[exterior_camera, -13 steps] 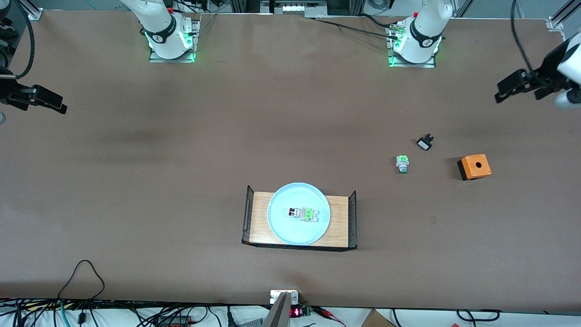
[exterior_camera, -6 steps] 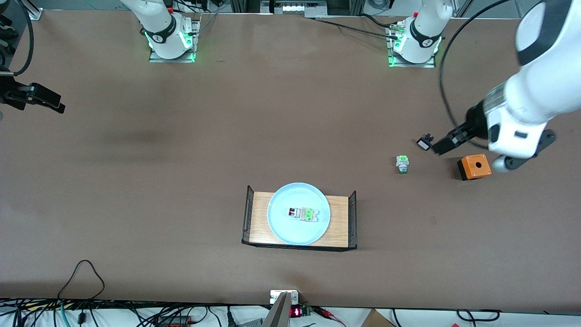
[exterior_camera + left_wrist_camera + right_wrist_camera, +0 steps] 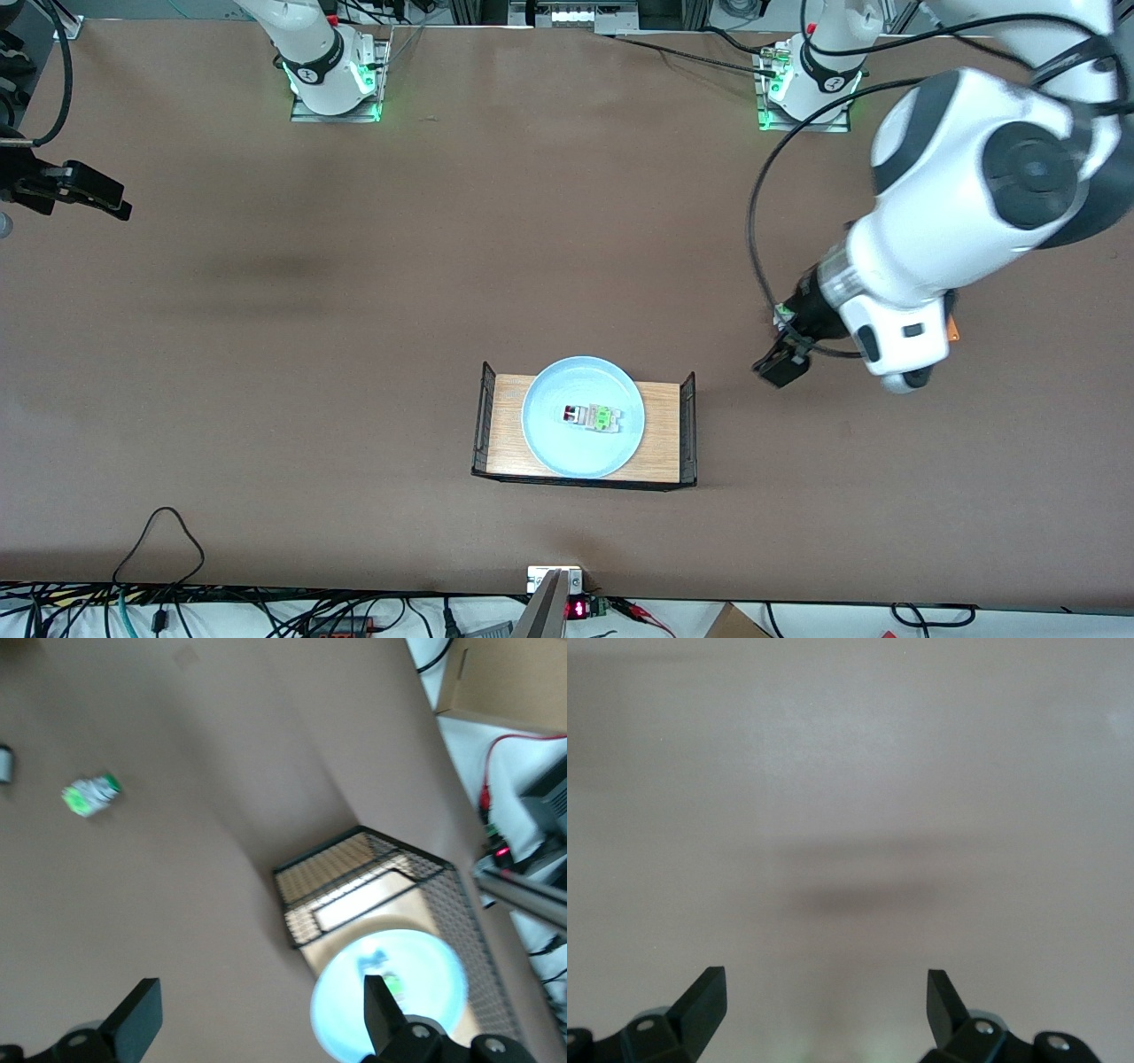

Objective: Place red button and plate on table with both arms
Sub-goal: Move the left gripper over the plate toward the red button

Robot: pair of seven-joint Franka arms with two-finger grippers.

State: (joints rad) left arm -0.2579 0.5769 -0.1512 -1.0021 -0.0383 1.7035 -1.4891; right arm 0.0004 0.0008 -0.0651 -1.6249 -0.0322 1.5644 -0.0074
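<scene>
Front view: one brown table (image 3: 354, 354) fills the scene, with two white arms based along its top edge. The left arm (image 3: 966, 204) reaches in over its own end of the table, and the left gripper (image 3: 780, 365) hangs above bare tabletop, between the tray and a green-white part (image 3: 783, 312) that peeks out beside the arm's wrist. An orange edge (image 3: 952, 328) shows just past that wrist; what it belongs to is mostly covered. The right arm waits at its own end, its right gripper (image 3: 89, 190) over the table's edge.

One wooden tray (image 3: 660, 434) with two black mesh ends sits on the table, nearer the front camera than both bases. One light blue plate (image 3: 549, 443) lies on the tray, and one red button (image 3: 590, 416) lies on its side near the plate's middle, dark red cap toward the right arm's end, green block toward the left arm's end.

The left wrist view shows the left gripper (image 3: 257, 1019) with its jaws spread wide and nothing between them, the plate (image 3: 443, 983) and tray (image 3: 363, 895) under one fingertip (image 3: 381, 1010). The right wrist view shows the right gripper (image 3: 824, 1001) likewise spread apart over bare table.

A small red lit display (image 3: 577, 609) sits at the table's near edge; its digits cannot be read. No other writing is legible.
</scene>
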